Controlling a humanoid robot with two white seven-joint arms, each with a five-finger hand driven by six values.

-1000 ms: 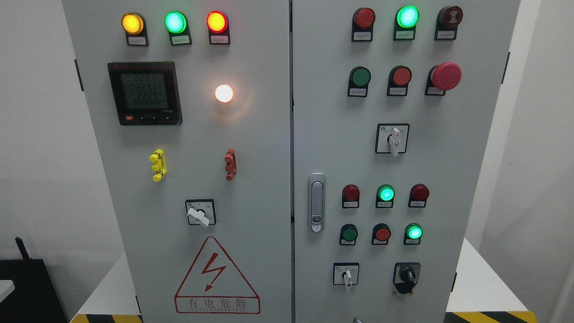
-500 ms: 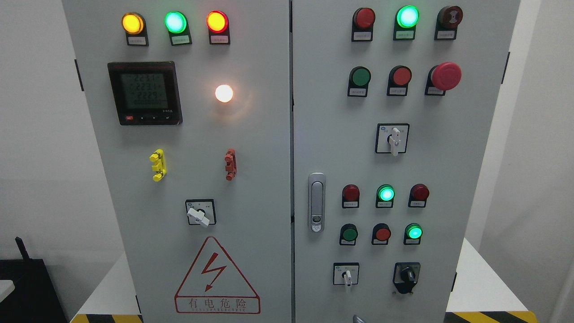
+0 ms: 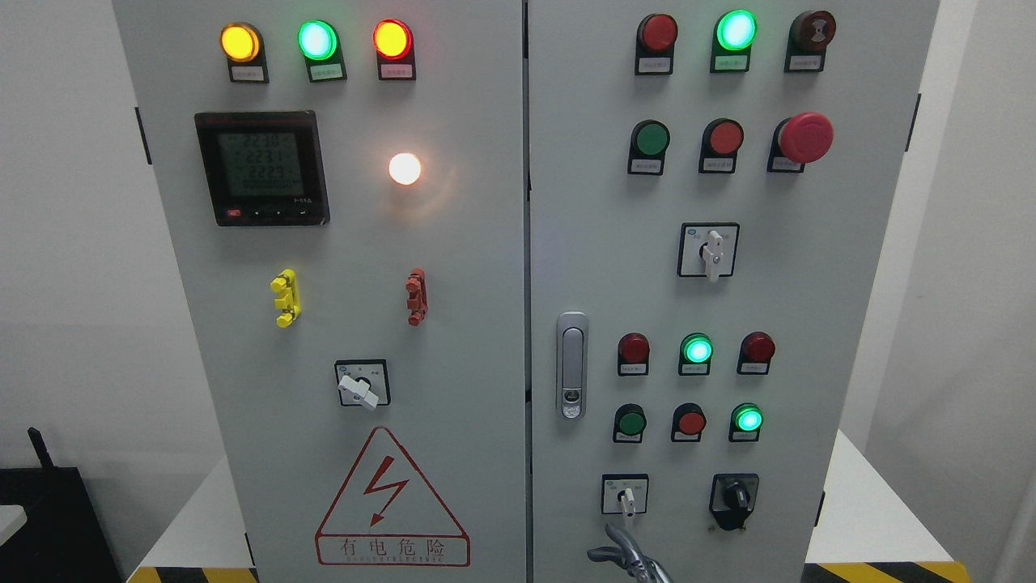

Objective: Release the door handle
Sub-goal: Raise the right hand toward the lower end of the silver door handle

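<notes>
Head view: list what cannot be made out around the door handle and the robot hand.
- Robot hand: only metal fingertips rise above the bottom edge; the arm is cut off, so left or right and its grip cannot be told.
- Door handle: in full view with nothing on it; whether it is latched does not show.
- Button labels: print too small to read.
- Meter display: digits blurred.
- Cabinet base: cut off by the bottom edge.

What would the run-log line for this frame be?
right hand | bottom edge, below door handle, apart | open, empty | left hand not in view
</notes>
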